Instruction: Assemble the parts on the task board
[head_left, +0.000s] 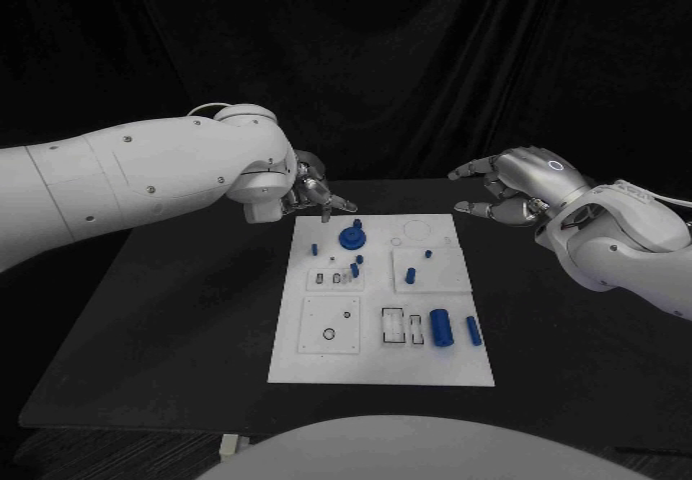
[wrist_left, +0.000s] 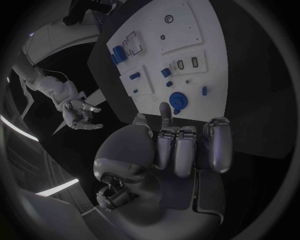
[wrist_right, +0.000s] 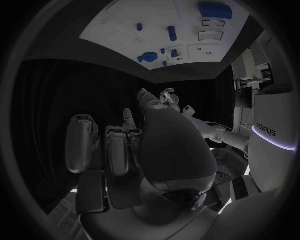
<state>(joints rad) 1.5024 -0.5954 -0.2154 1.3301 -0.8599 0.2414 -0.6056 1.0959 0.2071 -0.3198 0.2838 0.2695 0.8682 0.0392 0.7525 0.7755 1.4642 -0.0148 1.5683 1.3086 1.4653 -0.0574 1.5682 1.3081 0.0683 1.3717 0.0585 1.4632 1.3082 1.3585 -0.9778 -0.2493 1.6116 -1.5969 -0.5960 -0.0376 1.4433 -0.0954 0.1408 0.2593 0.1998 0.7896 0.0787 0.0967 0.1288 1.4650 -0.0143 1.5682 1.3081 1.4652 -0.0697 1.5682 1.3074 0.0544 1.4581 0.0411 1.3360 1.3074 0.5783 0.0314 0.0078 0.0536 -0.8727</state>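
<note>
The left hand (head_left: 306, 192) hangs over the table (head_left: 173, 300) at the board's (head_left: 382, 370) far left corner, fingers loosely curled downward, and as far as I can see it holds nothing; the wrist view shows its fingers (wrist_left: 187, 147) side by side with nothing between them, pointing toward the board's far end. Just right of it, on the far part of the board, stands the round blue knob (head_left: 353, 238), which looks seated in its place. Nearer and slightly left sits a small blue peg (head_left: 316, 248), with two more small pegs (head_left: 356, 265) close by near a pair of pale slots, and I cannot tell whether those are pressed home or merely lying there. Further right, two short blue pieces (head_left: 420, 263) rest on a raised square plate and look set upright in its holes to me. At the near right, a fat blue cylinder (head_left: 441, 328) and a slimmer blue bar (head_left: 473, 330) lie flat beside empty rectangular outlines, so those are plainly not fitted yet. The near-left square plate (head_left: 333, 322) shows only small holes. The right hand (head_left: 508, 190) hovers beyond the board's far right corner, clear of it, fingers spread and apart, carrying nothing. My guess is the job is under way: perhaps the knob and the two pieces on the raised plate are done, most parts remain.
</note>
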